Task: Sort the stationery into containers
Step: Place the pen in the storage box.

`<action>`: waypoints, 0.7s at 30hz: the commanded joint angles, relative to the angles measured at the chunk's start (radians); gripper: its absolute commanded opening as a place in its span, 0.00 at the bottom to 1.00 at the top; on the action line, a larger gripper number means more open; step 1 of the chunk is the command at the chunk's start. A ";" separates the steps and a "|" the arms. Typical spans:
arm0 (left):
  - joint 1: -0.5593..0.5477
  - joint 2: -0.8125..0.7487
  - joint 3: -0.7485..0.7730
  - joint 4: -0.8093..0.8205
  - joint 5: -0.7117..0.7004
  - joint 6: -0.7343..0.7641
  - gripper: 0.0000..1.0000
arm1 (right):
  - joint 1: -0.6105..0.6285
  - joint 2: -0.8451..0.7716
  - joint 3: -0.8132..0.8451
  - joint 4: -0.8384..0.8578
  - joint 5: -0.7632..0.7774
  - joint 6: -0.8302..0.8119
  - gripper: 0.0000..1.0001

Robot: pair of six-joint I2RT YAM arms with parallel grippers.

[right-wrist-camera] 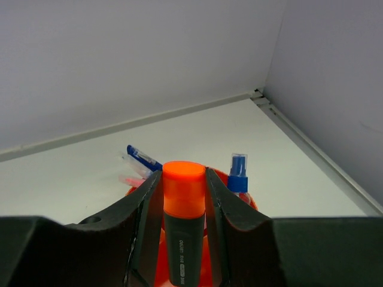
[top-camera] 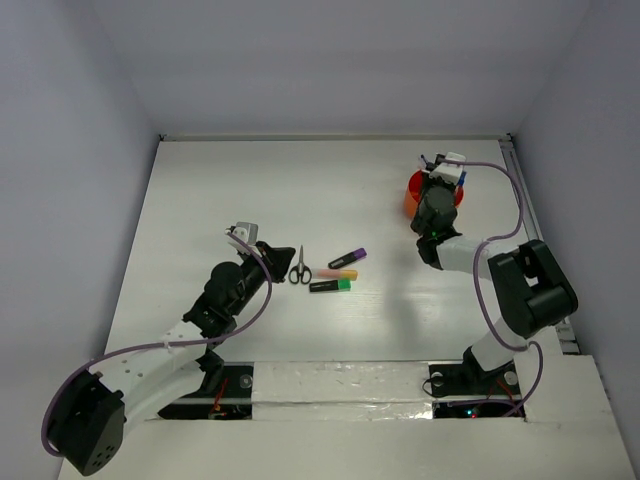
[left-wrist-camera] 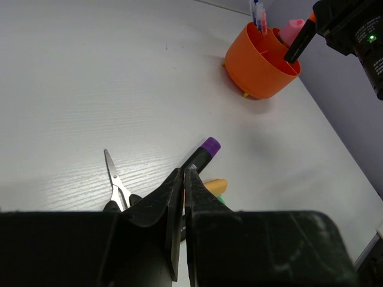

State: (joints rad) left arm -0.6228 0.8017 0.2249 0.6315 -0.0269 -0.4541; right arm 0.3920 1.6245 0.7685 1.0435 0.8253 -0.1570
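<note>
Two tools shown: the right tool [right-wrist-camera: 183, 174] grips an orange-capped highlighter [right-wrist-camera: 181, 239] between its fingers over the orange cup [left-wrist-camera: 254, 66] directly below its tips, while the left tool [left-wrist-camera: 184, 179] is clenched on nothing above the desk [left-wrist-camera: 90, 72], with scissors [left-wrist-camera: 116, 182] and a purple-capped highlighter [left-wrist-camera: 203, 152] lying just ahead of its tips.

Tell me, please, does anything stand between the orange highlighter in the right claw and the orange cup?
Nothing visible does. The right claw holds the highlighter over the cup; the pink knob and blue pens sit beside its path, not across it.
</note>
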 commanded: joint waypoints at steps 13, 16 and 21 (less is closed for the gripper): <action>-0.008 0.004 0.014 0.062 0.012 0.008 0.02 | -0.013 0.046 0.008 -0.042 0.002 0.116 0.02; -0.008 0.014 0.016 0.063 0.010 0.008 0.02 | -0.013 0.031 0.008 -0.082 -0.006 0.141 0.05; -0.008 0.017 0.013 0.071 0.015 0.006 0.02 | -0.013 0.021 0.012 -0.124 -0.009 0.145 0.16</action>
State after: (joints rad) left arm -0.6228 0.8211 0.2249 0.6426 -0.0261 -0.4541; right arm 0.3855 1.6737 0.7689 0.9337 0.8112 -0.0429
